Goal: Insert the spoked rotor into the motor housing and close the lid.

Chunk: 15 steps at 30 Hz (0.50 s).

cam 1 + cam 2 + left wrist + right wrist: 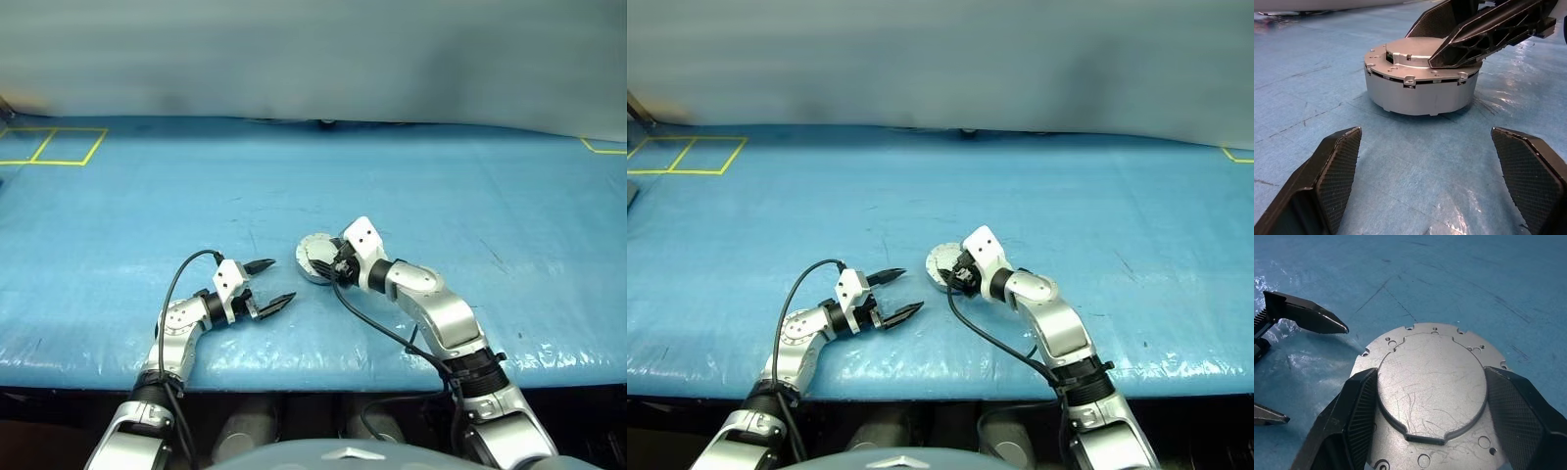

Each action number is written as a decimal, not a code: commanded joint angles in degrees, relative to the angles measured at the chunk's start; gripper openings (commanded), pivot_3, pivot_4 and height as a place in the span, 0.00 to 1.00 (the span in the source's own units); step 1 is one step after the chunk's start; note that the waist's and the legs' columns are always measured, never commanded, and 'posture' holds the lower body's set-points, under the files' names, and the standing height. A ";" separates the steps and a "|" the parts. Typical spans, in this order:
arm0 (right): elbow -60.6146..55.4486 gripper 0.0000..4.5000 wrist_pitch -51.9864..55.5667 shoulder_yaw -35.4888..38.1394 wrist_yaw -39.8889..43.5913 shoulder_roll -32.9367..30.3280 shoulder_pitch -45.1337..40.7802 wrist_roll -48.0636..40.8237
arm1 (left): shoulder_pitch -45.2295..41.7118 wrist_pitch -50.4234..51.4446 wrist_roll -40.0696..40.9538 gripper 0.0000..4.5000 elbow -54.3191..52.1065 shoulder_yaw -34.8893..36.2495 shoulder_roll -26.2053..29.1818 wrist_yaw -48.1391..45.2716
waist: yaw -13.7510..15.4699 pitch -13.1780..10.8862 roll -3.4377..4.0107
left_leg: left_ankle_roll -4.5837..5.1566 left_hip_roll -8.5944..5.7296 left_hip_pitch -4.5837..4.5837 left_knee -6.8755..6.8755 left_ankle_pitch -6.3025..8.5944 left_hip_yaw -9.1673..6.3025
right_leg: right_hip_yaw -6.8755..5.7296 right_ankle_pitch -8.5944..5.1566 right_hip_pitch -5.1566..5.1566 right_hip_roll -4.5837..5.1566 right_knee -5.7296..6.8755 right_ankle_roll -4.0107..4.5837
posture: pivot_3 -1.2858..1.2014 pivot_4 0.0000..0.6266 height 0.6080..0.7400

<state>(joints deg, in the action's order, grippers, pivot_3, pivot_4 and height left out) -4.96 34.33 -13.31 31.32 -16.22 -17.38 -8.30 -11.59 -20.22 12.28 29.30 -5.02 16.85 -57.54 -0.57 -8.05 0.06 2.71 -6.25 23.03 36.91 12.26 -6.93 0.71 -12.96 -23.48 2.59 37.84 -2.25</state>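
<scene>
Open left pincer (270, 284) beside closed motor housing (1420, 93); right pincer (1425, 423) straddles lid (1432, 387).

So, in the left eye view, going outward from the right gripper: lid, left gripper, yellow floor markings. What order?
1. The lid, closed on the motor housing, under the right gripper.
2. The left gripper, open, nearby to its left.
3. The yellow floor markings, far left corner.

Silver jointed arms with black collars, white wrist blocks, looping black cables and textured black fingers (1337, 171)
</scene>
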 commanded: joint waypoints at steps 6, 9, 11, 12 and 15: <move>2.57 0.67 4.40 -0.42 -1.16 0.14 1.00 0.21 | -0.12 0.06 0.45 1.00 -1.85 -0.12 -0.11 -0.30 | -0.01 0.00 0.00 | 0.00 0.00 0.00 -0.08 0.01 -0.01 | -0.01 0.03 -0.02 0.00 -0.04 -0.05 | 0.52 0.24 1.00; 3.25 0.67 4.36 -1.12 -2.00 0.57 1.21 0.68 | -0.15 0.02 0.44 1.00 -1.82 -0.12 -0.11 -0.31 | -0.05 0.00 0.00 | -0.01 0.01 0.00 -0.10 0.01 -0.01 | -0.01 0.03 -0.03 0.00 -0.04 -0.04 | 0.52 0.24 1.00; 3.56 0.67 4.43 -1.82 -2.46 0.39 1.38 1.26 | -0.18 -0.01 0.40 1.00 -1.78 -0.11 -0.11 -0.27 | -0.06 0.01 -0.01 | -0.01 0.01 -0.01 -0.09 0.01 -0.01 | -0.01 0.02 -0.02 0.00 -0.03 -0.04 | 0.52 0.24 1.00; 3.66 0.67 4.46 -2.24 -2.65 0.15 1.44 1.66 | -0.18 0.00 0.40 1.00 -1.78 -0.10 -0.11 -0.24 | -0.06 0.01 -0.01 | -0.01 0.01 -0.01 -0.09 0.01 -0.01 | -0.01 0.00 -0.02 0.00 -0.03 -0.02 | 0.52 0.24 1.00; 4.33 0.67 4.45 -3.19 -3.60 -0.64 1.54 3.26 | -0.16 0.03 0.42 1.00 -1.80 -0.06 -0.10 -0.19 | -0.07 0.06 -0.04 | -0.01 0.02 -0.05 -0.08 0.01 -0.01 | -0.01 -0.03 0.01 0.00 -0.03 0.02 | 0.52 0.24 1.00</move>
<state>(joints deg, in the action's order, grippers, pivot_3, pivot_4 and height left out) -5.04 35.60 -14.92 29.42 -15.56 -17.81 -7.93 -11.58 -20.18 12.27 29.30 -5.07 16.85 -57.58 -0.64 -7.99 0.02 2.69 -6.23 22.95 36.82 12.27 -6.93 0.71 -13.03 -23.45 2.59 37.80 -2.18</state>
